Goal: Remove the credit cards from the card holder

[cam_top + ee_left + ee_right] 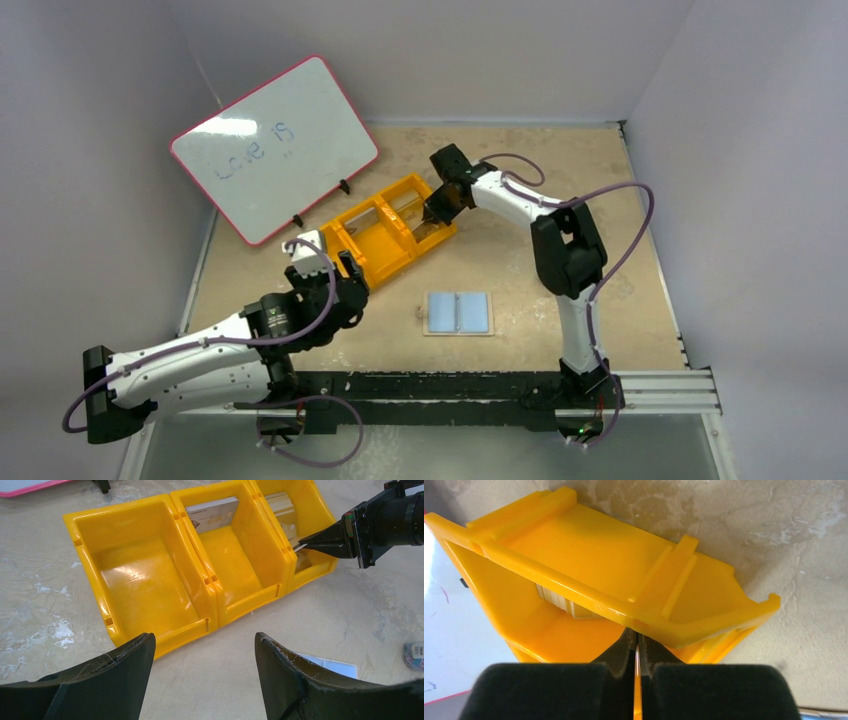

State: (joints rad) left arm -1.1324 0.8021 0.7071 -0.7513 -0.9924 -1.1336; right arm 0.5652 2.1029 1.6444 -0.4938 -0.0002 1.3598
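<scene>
The card holder (pixel 458 312) lies open and flat on the table, its two light-blue panels up; one corner of it (pixel 334 666) shows in the left wrist view. My right gripper (pixel 438 206) hangs over the right compartment of the yellow bin, shut on a thin white credit card seen edge-on (pixel 637 650); its tip (pixel 303 544) reaches in from the right. Tan cards (pixel 281 504) lie in that compartment. Another card (pixel 212 514) leans on the middle compartment's back wall. My left gripper (pixel 202 647) is open and holds nothing, just in front of the bin.
The yellow three-compartment bin (pixel 372 252) sits slantwise at mid-table; its left compartment (pixel 135 582) holds nothing. A pink-rimmed whiteboard (pixel 275 145) stands propped at the back left. Grey walls close in the table on three sides.
</scene>
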